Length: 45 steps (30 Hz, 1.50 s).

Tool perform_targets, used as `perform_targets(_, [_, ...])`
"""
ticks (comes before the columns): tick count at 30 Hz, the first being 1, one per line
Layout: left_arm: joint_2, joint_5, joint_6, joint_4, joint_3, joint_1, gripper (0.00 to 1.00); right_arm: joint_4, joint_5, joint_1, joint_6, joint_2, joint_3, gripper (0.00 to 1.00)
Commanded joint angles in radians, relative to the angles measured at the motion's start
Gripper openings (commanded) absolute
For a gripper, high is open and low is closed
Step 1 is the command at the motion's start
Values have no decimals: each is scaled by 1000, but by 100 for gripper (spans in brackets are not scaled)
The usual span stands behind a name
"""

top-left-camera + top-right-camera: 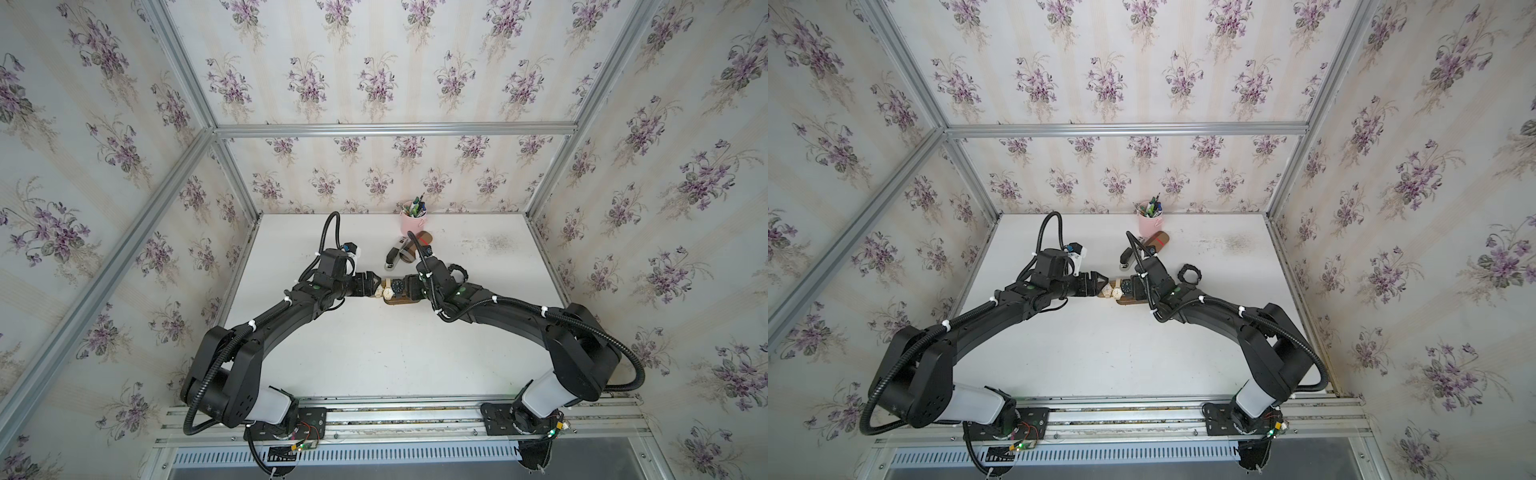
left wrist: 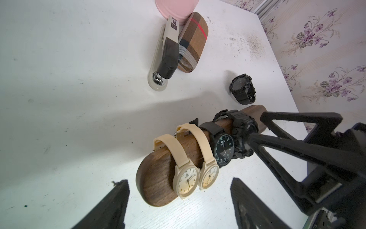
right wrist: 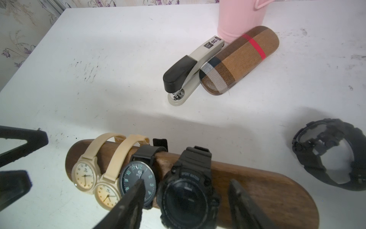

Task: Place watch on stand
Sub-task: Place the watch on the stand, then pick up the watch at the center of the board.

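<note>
Right wrist | sport watch (image 3: 188,196) on stand (image 3: 257,184) | right end effector (image 3: 187,181) spread astride

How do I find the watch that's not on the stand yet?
Look on the white table for the long brown wooden stand with four watches looped round its bar. Near the bar's bare end sits a chunky black watch. It's the only watch lying loose on the table.

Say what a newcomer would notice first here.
The dark wooden stand carries two beige watches, a dark-dialled watch and a black sport watch. The open right gripper straddles the sport watch; the open left gripper faces the stand's other end. A fifth watch lies on the table nearby.
</note>
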Motion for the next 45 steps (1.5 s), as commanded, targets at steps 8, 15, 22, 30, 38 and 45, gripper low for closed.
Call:
perform_targets(8, [-177,-131,-11,19,-108,1,83,-54,87,-52,-54,-155,-44,63])
perform_targets(15, [-389,-241,-32,28,-239,22,88,-60,-12,-277,-30,-233,-136,61])
perform_targets(22, [-570,-298,-70,16,-317,36,92,-63,-100,-462,3,-182,-145,59])
perform_targets(30, [-590,-271,-85,22,-337,37,93,-53,-188,-557,25,8,-67,52])
perform_targets(38, [-569,-201,-72,52,-345,38,93,-60,-203,-566,35,172,23,42])
perform_targets(45, [-555,-204,-66,59,-344,36,93,-74,-190,-566,38,247,59,36])
